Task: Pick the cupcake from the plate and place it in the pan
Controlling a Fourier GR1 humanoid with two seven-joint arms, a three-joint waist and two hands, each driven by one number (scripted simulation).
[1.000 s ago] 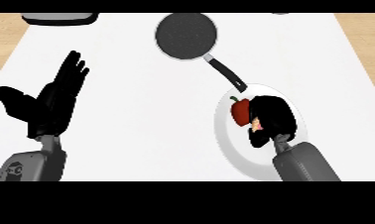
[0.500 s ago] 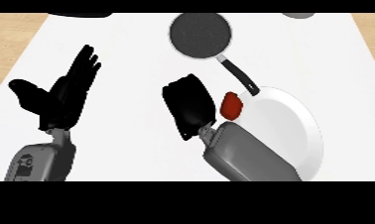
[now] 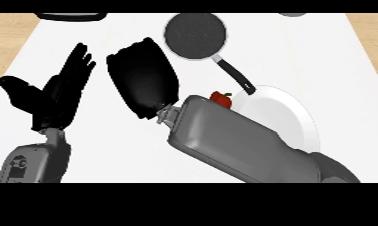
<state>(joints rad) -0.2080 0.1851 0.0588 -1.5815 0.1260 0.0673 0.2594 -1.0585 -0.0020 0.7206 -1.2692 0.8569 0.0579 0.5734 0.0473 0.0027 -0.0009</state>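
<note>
Fingers (image 3: 80, 62) of L black hand (image 3: 55, 97) spread upright, holding nothing; R black hand (image 3: 144, 82) a dark mass, open/closed can't tell, its grey forearm (image 3: 236, 145) half-hiding small red bell pepper (image 3: 220, 99) at left rim of round white plate (image 3: 295, 115), black round frying pan (image 3: 193, 35) beyond; vs 0.5 s ago R hand further left of plate, pepper unmoved.

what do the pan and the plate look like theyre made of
The pan looks like metal with a nonstick coating: its inside is dark grey, matte and finely speckled, with a paler rim. Its handle is plain black, possibly plastic. The plate is smooth, uniform white with a soft shaded rim, which suggests glazed ceramic, though plastic would look the same here.
</note>
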